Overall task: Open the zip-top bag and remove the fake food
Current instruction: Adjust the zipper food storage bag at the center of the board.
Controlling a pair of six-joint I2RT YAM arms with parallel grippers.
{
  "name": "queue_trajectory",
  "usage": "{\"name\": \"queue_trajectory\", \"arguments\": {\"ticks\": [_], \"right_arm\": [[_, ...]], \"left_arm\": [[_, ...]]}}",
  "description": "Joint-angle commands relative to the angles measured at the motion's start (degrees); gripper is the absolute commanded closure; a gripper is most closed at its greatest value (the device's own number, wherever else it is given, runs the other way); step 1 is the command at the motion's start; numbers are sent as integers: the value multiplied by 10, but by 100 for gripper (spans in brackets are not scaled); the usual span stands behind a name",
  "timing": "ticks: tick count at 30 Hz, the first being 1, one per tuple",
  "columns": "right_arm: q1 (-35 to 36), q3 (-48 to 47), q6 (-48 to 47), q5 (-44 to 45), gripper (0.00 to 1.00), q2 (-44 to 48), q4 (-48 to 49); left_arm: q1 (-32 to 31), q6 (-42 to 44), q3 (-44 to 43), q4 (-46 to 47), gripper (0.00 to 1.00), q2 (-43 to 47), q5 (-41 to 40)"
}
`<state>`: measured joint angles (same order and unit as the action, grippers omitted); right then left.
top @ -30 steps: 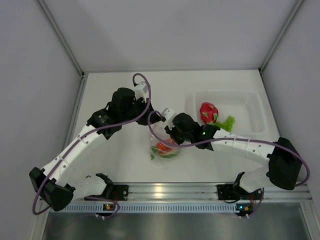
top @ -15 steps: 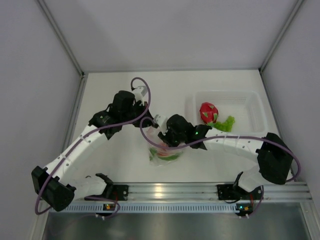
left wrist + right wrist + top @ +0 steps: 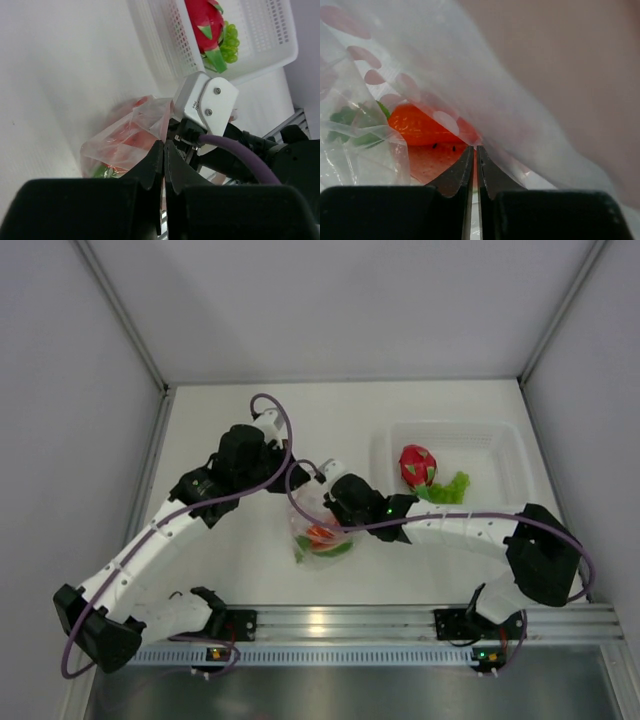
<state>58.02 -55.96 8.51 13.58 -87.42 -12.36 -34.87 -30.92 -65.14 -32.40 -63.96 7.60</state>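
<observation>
Showing partial completion: dragon fruit [image 3: 416, 464] and greens [image 3: 452, 486] lie in the tub [image 3: 500, 440], while melon slice [image 3: 435, 160] and a green piece [image 3: 336, 550] sit inside the bag [image 3: 322, 530] on the worktop [image 3: 260, 570], left fingers [image 3: 150, 165] clamped on its film, right fingers [image 3: 452, 175] closed together at its mouth.

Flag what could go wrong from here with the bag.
1. The left gripper pinches only a thin edge of the zip-top bag; a pull could slip off it.
2. The right gripper has its jaws almost together at the film over the melon slice. Whether it holds film is unclear, so it may come away with nothing.
3. The two grippers sit very close together at the bag, so a careless pull risks a knock.
</observation>
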Motion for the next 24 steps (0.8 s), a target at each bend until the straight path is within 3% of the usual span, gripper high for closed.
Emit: {"name": "queue_trajectory", "arguments": {"ticks": [1, 2, 4, 7, 8, 9, 16, 24], "right_arm": [[-5, 37, 106, 92, 95, 30, 54], [-5, 57, 126, 97, 99, 33, 69], [-7, 66, 136, 87, 100, 33, 99], [-8, 58, 145, 87, 100, 20, 101], [-8, 53, 147, 87, 100, 18, 102], [-9, 50, 150, 88, 100, 18, 103], [-34, 35, 236, 123, 100, 22, 102], [-40, 9, 318, 178, 100, 6, 86]], "left_arm": [[-5, -37, -23, 91, 96, 15, 11], [-5, -48, -21, 99, 78, 14, 15], [-5, -54, -20, 105, 76, 4, 25], [-5, -56, -16, 104, 52, 3, 13], [-5, -62, -7, 104, 35, 9, -5], [-5, -64, 0, 103, 30, 24, -17], [-19, -169, 105, 104, 32, 125, -101], [-115, -295, 216, 159, 32, 201, -215]]}}
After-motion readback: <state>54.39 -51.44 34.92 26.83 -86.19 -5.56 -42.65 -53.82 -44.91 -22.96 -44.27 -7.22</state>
